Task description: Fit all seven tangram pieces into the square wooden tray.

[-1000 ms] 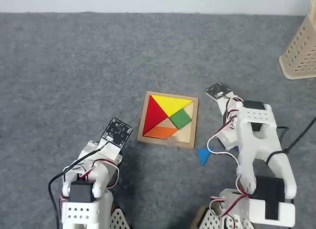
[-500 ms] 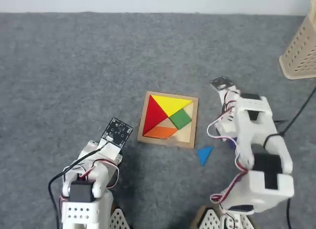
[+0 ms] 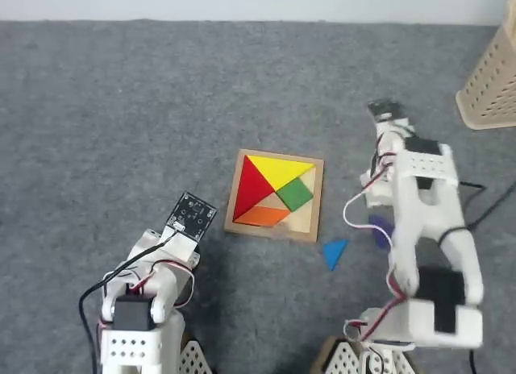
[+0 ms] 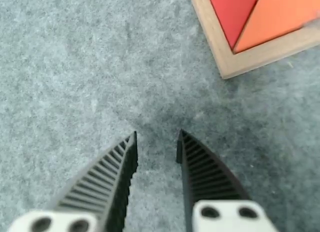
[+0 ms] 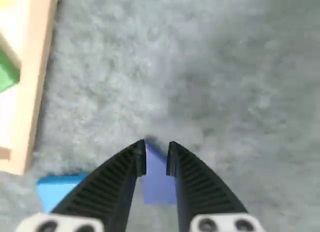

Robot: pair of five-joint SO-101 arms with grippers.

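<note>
We are seeing the right gripper [image 5: 156, 147] above a small purple wooden piece [image 5: 158, 181] just beside a light blue wooden triangle [image 3: 333, 253], near the square wooden tray [image 3: 274, 230]. The left gripper [image 4: 156, 142] is hanging released over grey carpet [image 4: 75, 67] near the tray's corner.

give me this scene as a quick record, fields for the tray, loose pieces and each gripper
tray: square wooden tray on the grey carpet
in tray: red piece, yellow piece, green piece, orange piece
gap: bare wood in the corner nearest the blue triangle
loose: blue triangle on the carpet, just off the tray; purple piece near it
right gripper: partly open above purple piece, blue triangle close by
left gripper: open over bare carpet, near a tray corner
</note>
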